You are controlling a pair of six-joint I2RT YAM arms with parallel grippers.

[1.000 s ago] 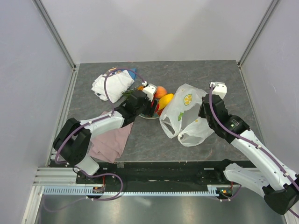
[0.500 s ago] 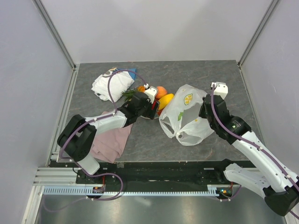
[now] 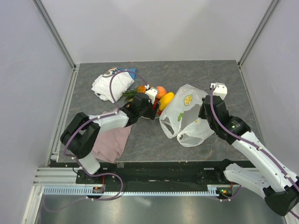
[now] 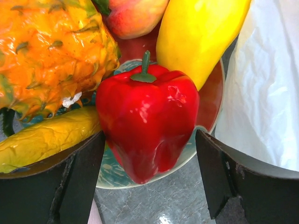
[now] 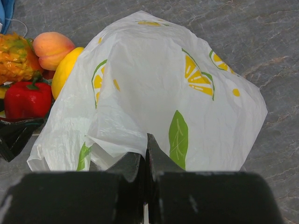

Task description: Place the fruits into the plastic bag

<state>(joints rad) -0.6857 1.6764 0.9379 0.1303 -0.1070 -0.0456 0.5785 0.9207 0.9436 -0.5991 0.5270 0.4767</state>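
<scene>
The fruits lie together on a red-and-teal plate (image 4: 208, 108): a pineapple (image 4: 51, 51), a peach (image 4: 133, 16), a yellow mango (image 4: 201, 37), a banana and a red pepper (image 4: 147, 121). My left gripper (image 4: 149, 186) is open, one finger on each side of the pepper's lower end, with gaps both sides. In the top view the left gripper (image 3: 152, 106) is at the plate's near edge. The plastic bag (image 5: 163, 84) with lemon print stands tented right of the plate. My right gripper (image 5: 147, 149) is shut on a fold of the plastic bag (image 3: 184, 114), holding it up.
A white folded cloth (image 3: 112, 84) lies at the back left, a blue item (image 3: 133, 72) behind it. A pink cloth (image 3: 112, 140) lies under the left arm. Metal rails and grey walls bound the table on both sides.
My left gripper has slid closer to the plate and its jaws have spread a little wider. The right arm and the bag have stayed put.
</scene>
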